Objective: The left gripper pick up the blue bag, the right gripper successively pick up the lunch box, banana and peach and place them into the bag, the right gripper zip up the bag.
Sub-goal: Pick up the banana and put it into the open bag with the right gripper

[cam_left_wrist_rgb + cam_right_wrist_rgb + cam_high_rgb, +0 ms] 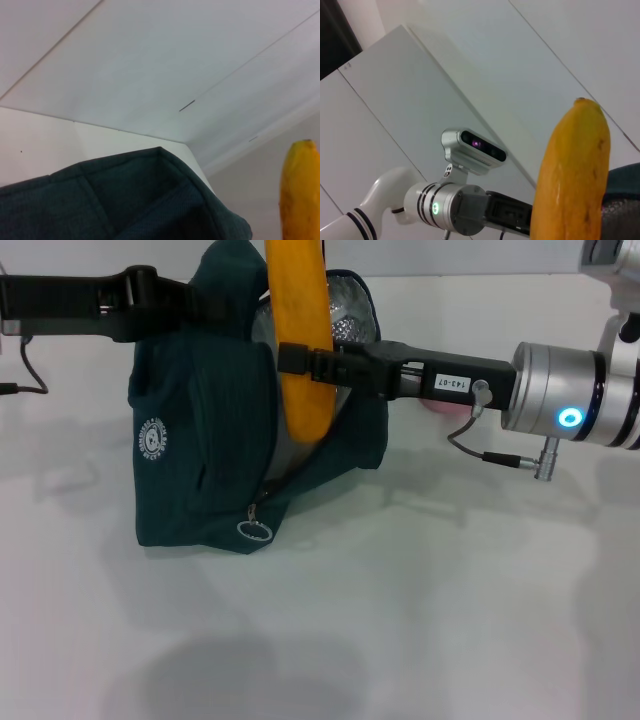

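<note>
The blue bag (200, 450) stands on the white table, its mouth open and the foil lining (350, 315) showing. My left gripper (205, 302) reaches in from the left, shut on the bag's top edge. From the right, my right gripper (300, 360) is shut on the banana (298, 290), holding it upright with its lower end inside the bag's mouth. The banana (300, 192) also shows beside the bag's fabric (125, 200) in the left wrist view, and the banana (572, 175) shows at the lower right of the right wrist view. A pink sliver of the peach (447, 409) peeks from behind the right gripper. The lunch box is hidden.
The zip's ring pull (254, 531) hangs at the bag's lower front. A cable and plug (545, 462) dangle under the right wrist. The left arm's wrist and its camera (475, 150) show in the right wrist view. Bare white table (400, 620) lies in front.
</note>
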`<state>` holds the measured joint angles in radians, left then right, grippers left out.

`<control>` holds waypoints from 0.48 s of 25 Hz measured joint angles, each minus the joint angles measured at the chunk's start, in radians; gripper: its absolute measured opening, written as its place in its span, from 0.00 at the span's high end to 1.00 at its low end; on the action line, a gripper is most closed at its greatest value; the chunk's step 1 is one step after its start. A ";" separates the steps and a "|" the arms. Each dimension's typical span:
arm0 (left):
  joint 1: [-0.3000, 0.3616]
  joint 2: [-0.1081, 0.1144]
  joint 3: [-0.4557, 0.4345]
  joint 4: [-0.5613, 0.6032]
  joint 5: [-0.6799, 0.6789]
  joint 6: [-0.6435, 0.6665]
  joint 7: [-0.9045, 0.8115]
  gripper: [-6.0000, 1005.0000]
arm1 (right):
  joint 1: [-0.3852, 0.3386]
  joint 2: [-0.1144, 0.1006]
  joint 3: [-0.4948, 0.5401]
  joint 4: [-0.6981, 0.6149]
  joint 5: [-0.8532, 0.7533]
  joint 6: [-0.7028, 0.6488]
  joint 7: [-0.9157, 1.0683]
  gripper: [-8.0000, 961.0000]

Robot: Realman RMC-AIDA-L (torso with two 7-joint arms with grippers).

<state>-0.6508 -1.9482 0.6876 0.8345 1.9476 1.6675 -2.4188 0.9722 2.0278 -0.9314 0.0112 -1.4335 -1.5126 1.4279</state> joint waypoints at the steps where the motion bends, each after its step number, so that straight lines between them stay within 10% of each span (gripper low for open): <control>1: 0.000 0.000 0.000 0.000 0.000 0.000 0.000 0.96 | 0.001 0.000 0.000 0.001 0.000 0.002 -0.001 0.46; 12: 0.003 0.000 0.001 0.000 -0.002 0.002 0.000 0.96 | 0.006 0.000 0.000 0.001 0.001 0.011 0.005 0.45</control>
<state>-0.6474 -1.9481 0.6888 0.8344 1.9457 1.6697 -2.4191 0.9786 2.0277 -0.9311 0.0124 -1.4327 -1.5018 1.4325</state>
